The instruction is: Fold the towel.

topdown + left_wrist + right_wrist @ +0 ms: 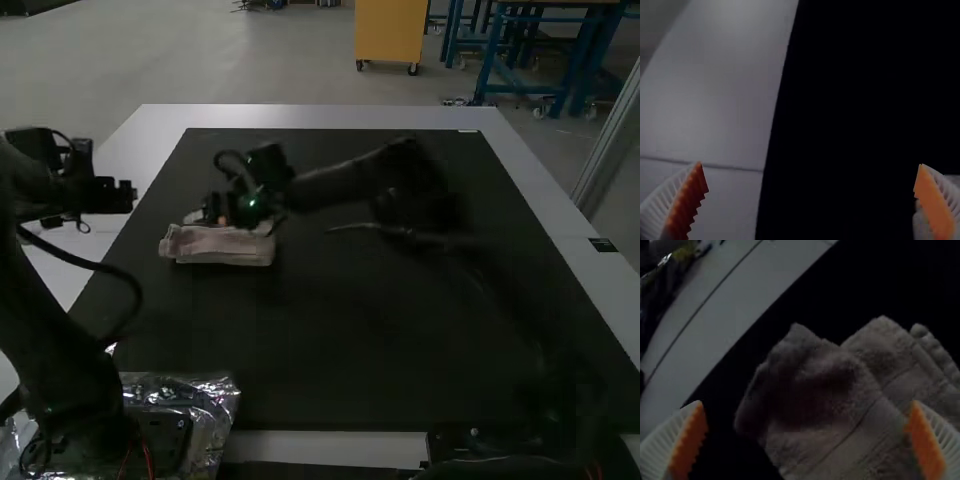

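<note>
The towel [220,246] lies as a small folded bundle on the left part of the black mat. Over its far edge is my right gripper [232,212], reaching across from the right. In the right wrist view my right gripper [807,440] is open above the towel [830,405], whose layers look uneven and overlapping. My left gripper [125,196] is held up at the left, off the towel. Its own wrist view has the left gripper [812,200] open, and a bit of the towel [921,222] behind one finger.
The black mat [330,340] covers most of the table, with a pale table border [330,117] around it. Crinkled silvery plastic [215,400] lies around the left arm's base. The right arm stretches across the mat's far half.
</note>
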You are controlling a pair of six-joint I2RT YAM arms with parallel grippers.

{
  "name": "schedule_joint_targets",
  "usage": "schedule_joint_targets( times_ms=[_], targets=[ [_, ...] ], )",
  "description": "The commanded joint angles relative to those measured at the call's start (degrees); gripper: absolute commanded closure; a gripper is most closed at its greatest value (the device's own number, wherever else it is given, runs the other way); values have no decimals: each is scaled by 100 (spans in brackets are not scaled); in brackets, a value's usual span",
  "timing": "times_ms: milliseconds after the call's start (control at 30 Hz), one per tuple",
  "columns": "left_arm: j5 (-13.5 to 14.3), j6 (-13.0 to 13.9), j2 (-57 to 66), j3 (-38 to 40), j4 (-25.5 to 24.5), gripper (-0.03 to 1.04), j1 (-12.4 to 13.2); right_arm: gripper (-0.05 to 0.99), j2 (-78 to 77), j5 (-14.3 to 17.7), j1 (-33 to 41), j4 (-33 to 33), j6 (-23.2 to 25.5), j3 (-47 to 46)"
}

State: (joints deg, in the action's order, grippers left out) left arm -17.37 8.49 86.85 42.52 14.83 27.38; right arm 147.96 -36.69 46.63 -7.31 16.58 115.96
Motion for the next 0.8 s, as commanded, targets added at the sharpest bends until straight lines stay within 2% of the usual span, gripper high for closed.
schedule_joint_targets(
  times_ms=[0,233,500,667,767],
  targets=[
    [-56,-190,-441,213,-77,4,-303,2,-892,100,-251,63,-216,-293],
    [128,-489,-1197,327,-578,4,-989,2,-2272,109,-304,54,-129,-1313],
    [436,-568,-2295,283,-1114,4,-1771,2,-4152,311,-1051,-288,82,-2640],
    [568,-585,-2954,230,-1421,4,-2052,2,-5374,513,-1728,-411,126,-3396],
    [620,-594,-3376,169,-1615,4,-2140,2,-6156,566,-2220,-719,390,-3976]
  ],
)
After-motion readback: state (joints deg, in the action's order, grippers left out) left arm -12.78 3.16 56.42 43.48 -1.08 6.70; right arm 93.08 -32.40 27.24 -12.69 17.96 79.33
